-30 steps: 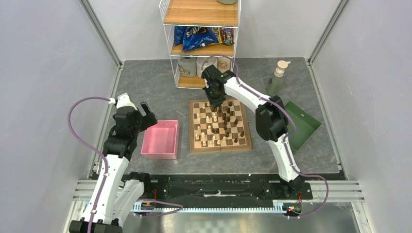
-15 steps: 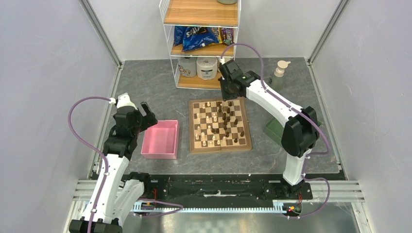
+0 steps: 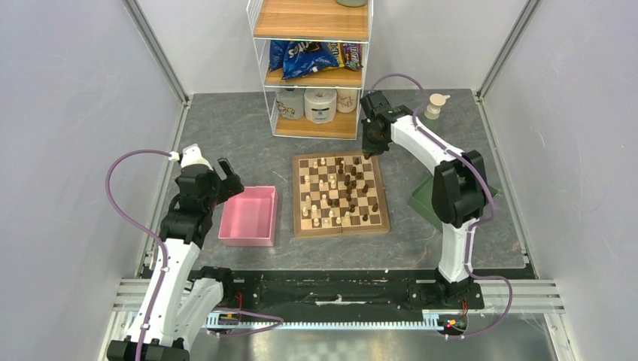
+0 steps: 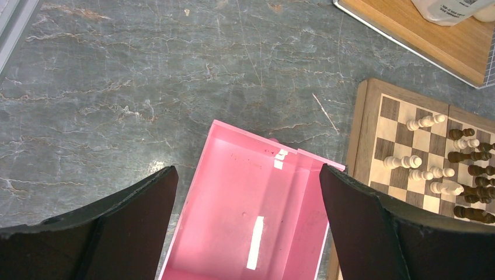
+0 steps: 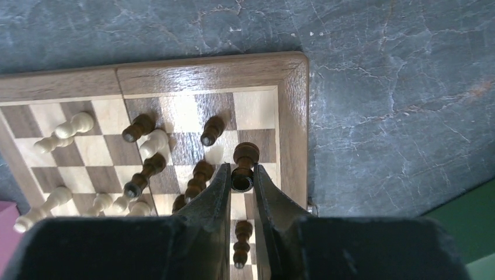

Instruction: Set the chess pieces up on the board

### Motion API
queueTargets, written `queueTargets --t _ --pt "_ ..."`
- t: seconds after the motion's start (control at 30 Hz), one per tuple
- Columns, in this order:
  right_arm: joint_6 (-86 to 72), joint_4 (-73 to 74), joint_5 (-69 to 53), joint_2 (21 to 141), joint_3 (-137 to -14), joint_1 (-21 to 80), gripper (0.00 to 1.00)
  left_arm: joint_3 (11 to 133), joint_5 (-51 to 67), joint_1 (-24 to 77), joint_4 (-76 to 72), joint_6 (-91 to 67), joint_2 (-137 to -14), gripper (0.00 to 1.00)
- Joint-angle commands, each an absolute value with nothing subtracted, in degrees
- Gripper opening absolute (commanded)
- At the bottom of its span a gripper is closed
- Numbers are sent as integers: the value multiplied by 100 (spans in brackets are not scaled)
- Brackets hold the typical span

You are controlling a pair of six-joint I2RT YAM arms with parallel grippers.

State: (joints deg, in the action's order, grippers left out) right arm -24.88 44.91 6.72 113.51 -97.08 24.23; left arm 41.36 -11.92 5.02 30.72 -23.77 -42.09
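On the left, the left gripper hangs spread wide above a pink tray. In the centre, the board carries the chess pieces, light and dark jumbled mid-board, so most of the sorting appears undone. On the right, the right gripper pinches a dark piece near the board's far right corner.

Grey walls, marbled grey table, wire shelf.

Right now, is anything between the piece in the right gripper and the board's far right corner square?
Nothing visible. The right gripper holds a dark chess piece just short of the board's far right corner square, which is bare. The nearest other dark piece stands off to its left, clear of it.
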Motion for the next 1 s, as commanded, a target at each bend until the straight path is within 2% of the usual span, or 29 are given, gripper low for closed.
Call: queueTargets --t 0.0,0.73,0.8,0.97 --pt "-2592 4548 571 11693 -10091 2389 13 4175 -1227 510 2874 -2529 -4162 99" --pt "-2710 4302 572 12314 -10300 2201 18 4175 -1253 515 2874 -2530 -4180 99" --pt "-2724 4307 507 12306 -10297 2186 20 4171 -1249 514 2874 -2530 -4175 99" --pt "-2720 4304 420 12244 -10252 2180 33 4171 -1244 510 2875 -2531 -4191 99"
